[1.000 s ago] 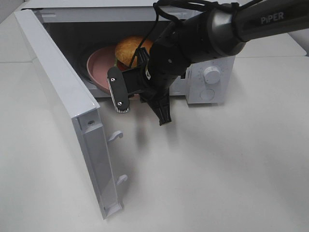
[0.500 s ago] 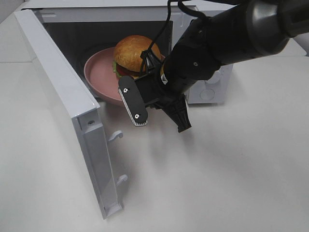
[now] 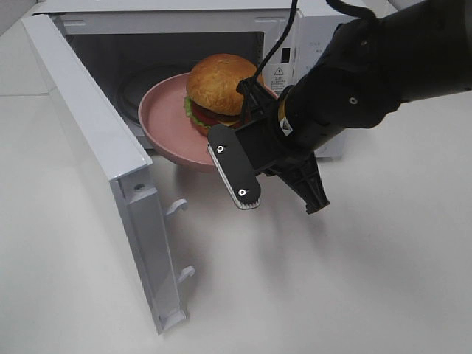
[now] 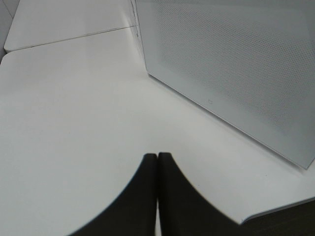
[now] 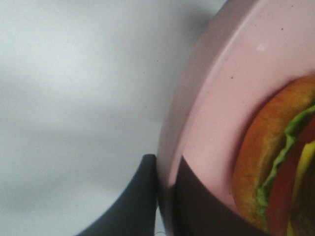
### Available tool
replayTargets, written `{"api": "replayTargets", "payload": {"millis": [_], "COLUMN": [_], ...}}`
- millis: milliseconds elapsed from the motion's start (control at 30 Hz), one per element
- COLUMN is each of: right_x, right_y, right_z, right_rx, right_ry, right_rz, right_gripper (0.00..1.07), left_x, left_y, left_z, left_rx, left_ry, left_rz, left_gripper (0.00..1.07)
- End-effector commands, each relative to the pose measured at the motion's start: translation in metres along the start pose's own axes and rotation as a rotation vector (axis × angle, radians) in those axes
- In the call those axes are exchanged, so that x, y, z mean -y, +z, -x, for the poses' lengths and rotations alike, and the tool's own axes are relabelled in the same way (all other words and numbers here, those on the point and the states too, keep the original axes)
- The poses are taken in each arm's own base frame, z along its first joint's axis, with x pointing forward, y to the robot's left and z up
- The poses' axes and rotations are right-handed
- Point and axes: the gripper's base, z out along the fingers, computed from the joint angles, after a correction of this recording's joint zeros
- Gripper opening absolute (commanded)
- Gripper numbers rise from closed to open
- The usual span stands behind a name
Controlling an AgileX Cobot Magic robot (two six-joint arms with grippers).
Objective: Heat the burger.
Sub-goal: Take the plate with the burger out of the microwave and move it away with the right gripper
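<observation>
The right gripper (image 3: 247, 151), at frame centre, pinches the pink plate's (image 3: 158, 118) rim, arm angled down from upper right. The burger (image 3: 221, 88) sits on the plate, seemingly at the microwave's (image 3: 88, 140) mouth. The left gripper (image 4: 157, 162) is closed, empty.

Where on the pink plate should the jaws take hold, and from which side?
On the thin raised rim of the pink plate, from its open front edge, one jaw above and one below. The burger fills the middle and the microwave walls block the back; the right gripper pinches it this way.

right pincer (image 5: 165, 196) clamped, left pincer (image 4: 157, 162) closed
</observation>
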Motion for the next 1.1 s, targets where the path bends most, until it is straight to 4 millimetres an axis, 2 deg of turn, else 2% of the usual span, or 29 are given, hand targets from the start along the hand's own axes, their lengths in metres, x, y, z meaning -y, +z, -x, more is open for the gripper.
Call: {"api": "replayTargets", "payload": {"millis": [33,267,533,633,700,767,867,933,1033,1100], "right_x": [-0.001,-0.015,-0.044,-0.061,-0.064,-0.081,-0.085,-0.101,-0.104,-0.119], "right_y": [-0.018,-0.028,-0.039,-0.047,-0.049,-0.057,-0.059,-0.067,-0.069,-0.074], "right_z": [-0.009,-0.011,-0.015,-0.017,-0.018,-0.02,-0.021,-0.024,-0.024,-0.027], "right_rx": [-0.008,-0.012,-0.014,-0.016,-0.017,-0.023,-0.026,-0.032,-0.033,-0.055], "right_ry": [0.025,0.025,0.023,0.027,0.027,0.027,0.028,0.068,0.082,0.137], "right_rz": [-0.041,-0.026,0.01,0.029,0.031,0.048,0.054,0.064,0.063,0.083], "right_gripper": [0.0,0.0,0.0,0.0,0.0,0.0,0.0,0.0,0.0,0.0], "left_x": [0.001,0.001,0.001,0.001,0.001,0.001,0.001,0.001,0.001,0.001], "left_y": [-0.002,-0.002,-0.002,-0.002,-0.002,-0.002,-0.002,-0.002,-0.002,-0.002], "left_z": [-0.001,-0.001,-0.001,-0.001,-0.001,-0.001,-0.001,-0.001,-0.001,-0.001], "left_rx": [0.032,0.032,0.032,0.032,0.032,0.032,0.032,0.032,0.032,0.032], "left_ry": [-0.012,-0.012,-0.012,-0.012,-0.012,-0.012,-0.012,-0.012,-0.012,-0.012], "left_rz": [0.0,0.0,0.0,0.0,0.0,0.0,0.0,0.0,0.0,0.0], "left_gripper": [0.0,0.0,0.0,0.0,0.0,0.0,0.0,0.0,0.0,0.0]}}
